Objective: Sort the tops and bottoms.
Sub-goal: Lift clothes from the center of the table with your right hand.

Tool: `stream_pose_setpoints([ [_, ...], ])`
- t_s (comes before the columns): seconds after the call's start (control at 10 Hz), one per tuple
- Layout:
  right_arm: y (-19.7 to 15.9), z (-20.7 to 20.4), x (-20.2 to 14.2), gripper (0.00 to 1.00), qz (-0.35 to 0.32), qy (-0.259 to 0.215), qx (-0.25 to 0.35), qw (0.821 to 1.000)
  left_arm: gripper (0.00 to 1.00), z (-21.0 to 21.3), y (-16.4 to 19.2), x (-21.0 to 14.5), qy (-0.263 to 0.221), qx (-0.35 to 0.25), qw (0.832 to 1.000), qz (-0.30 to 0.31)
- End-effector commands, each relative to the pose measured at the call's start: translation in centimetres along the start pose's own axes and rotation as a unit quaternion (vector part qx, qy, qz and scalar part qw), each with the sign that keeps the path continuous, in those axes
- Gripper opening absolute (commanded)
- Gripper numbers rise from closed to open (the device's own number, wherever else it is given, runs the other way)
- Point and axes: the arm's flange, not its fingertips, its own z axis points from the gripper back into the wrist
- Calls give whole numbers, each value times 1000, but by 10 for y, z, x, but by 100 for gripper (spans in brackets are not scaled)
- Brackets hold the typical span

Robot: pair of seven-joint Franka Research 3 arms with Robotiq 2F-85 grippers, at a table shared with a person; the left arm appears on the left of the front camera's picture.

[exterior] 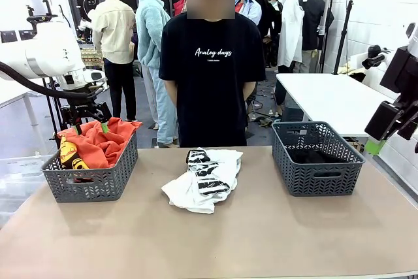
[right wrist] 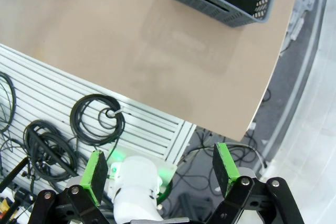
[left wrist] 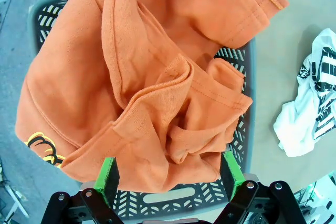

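Jaws on both arms are standing wide and gripping nothing. I'm seeing the left gripper (left wrist: 169, 172) hanging just above the left basket (exterior: 91, 186). Its green pads are sitting either side of the heap in its wrist camera, and I can't tell whether they're touching cloth. In that basket the orange top (exterior: 98, 147) is lying bunched and spilling over the rim, with its yellow graphic showing at the near-left corner. On the table (exterior: 274, 240) the white top (exterior: 202, 180) with black print is lying crumpled between the two baskets, toward the far edge, touching neither. The right basket (exterior: 317, 176) is holding dark cloth (exterior: 313, 156); I can't tell which garment it is. The right gripper (right wrist: 160, 170) is hanging off the table's right side, well apart from that basket, looking down past the table edge at coiled cables (right wrist: 97, 120). A person (exterior: 206, 76) in a black T-shirt is standing at the far side, behind the white top.
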Motion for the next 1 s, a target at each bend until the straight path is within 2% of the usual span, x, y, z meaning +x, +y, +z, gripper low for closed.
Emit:
stream_pose_setpoints([
  [0.0,0,-1,-1,100,-2,5,-2,1000,100,1,0,0,-2,0,1000,0],
  [0.1,0,-1,-1,100,-2,5,-2,1000,100,0,0,0,0,0,1000,0],
  [0.3,0,-1,-1,100,-2,5,-2,1000,100,40,-34,-31,-42,-8,996,-74],
  [0.5,0,-1,-1,100,-2,5,-2,1000,100,95,-51,-72,-82,-5,978,-193],
  [0.7,0,-1,-1,100,-2,5,-2,1000,100,137,-35,-114,-135,-36,963,-229],
  [0.8,0,-1,-1,100,-2,5,-2,1000,100,147,-14,-138,-152,-79,953,-251],
  [0.9,0,-1,-1,100,-2,5,-2,1000,100,146,-6,-147,-190,-88,956,-206],
])
